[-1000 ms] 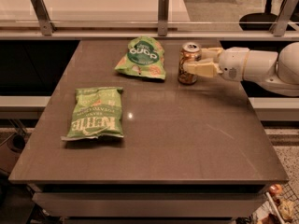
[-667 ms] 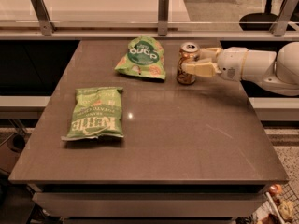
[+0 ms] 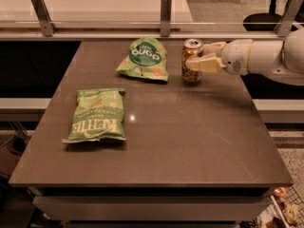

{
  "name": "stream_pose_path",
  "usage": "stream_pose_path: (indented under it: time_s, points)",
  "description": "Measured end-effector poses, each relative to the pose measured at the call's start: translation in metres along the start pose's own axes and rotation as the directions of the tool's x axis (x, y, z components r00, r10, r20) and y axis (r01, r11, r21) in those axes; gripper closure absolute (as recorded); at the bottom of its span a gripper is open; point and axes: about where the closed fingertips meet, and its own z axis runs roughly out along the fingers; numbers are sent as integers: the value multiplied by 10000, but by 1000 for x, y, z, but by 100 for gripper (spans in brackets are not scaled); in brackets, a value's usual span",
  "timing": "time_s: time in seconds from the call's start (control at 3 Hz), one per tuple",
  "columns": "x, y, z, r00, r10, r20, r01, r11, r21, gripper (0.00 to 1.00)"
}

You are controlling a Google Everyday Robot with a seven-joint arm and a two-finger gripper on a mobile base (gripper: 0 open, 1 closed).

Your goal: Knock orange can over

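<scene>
The can point(image 3: 192, 61) stands upright at the far right of the table point(image 3: 190, 141), just right of the back chip bag point(image 3: 144, 58). The gripper point(image 3: 199, 57) is right up against it from the right, clamping it. Nothing's tipped yet, so the whole knock is left to do

Table point(image 3: 190, 146): near chip bag point(image 3: 96, 115), far chip bag point(image 3: 144, 58), upright orange can point(image 3: 191, 50); pincer point(image 3: 203, 57) at can.
</scene>
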Motion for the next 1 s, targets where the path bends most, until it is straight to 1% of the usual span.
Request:
stream_pose_path:
  time_s: [0.33, 0.67, 1.0]
  points:
    - [-16, -4, -15, 9947, -187, -1011, 214, 9994, 259, 100]
    - [-27, -2, -33, 9746, -284, -2221, 420, 9975, 567, 100]
    - [-29, 6, -46, 9402, -238, -3399, 546, 9952, 814, 100]
